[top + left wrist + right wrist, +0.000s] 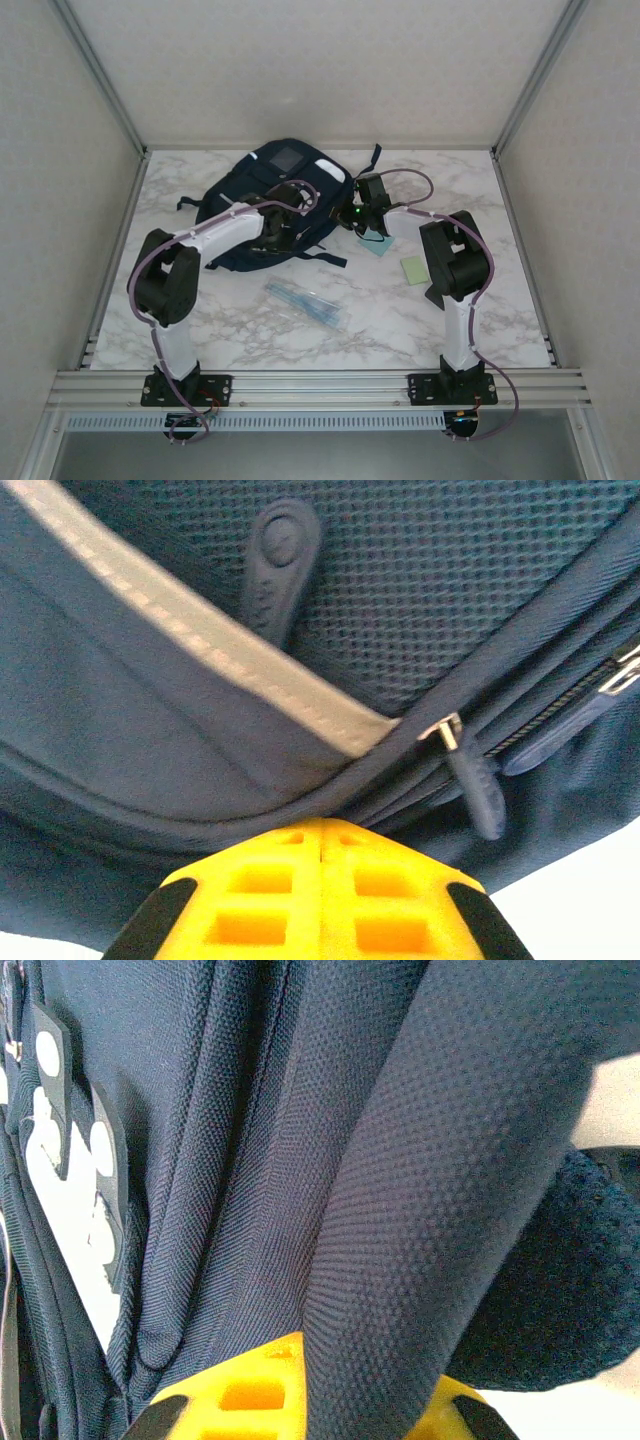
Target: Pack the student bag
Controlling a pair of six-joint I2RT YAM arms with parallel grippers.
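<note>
- Lying flat at the far middle of the white marbled surface (pixel 480 310), the large dark navy fabric student bag (pixel 250 185) has its long axis running from near-left to far-right, with its grey square patch toward the far end.
- Both arms reach over it: the left tool (pixel 283 224) is over the bag's middle, and the right tool (pixel 360 210) is at its right edge.
- Seen from the left wrist, the left tool (pixel 320 832) has its yellow fingers pressed together, tips against a seam of the bag. Whether any cloth is caught between them cannot be told.
- A dark blue zip pull (pixel 480 785) on a metal slider hangs just beyond those tips, up and to the right. Any zip-opening move would turn on this relation, and the left arm is plainly the nearer one.
- Seen from the right wrist, the right tool (pixel 360 1370) appears clamped on a broad dark navy woven strap (pixel 420 1210) that runs up between its yellow fingers.
- Waiting on the near side of the bag are three loose things:
  - a clear plastic packet of pens (pixel 305 301) between the two arms
  - a pale teal flat pad (pixel 378 243) just near of the right tool
  - a light green square pad (pixel 414 270) beside the right arm's elbow
- Judged from this layout, nothing is packed yet, and the right arm is nearer to both pads.
</note>
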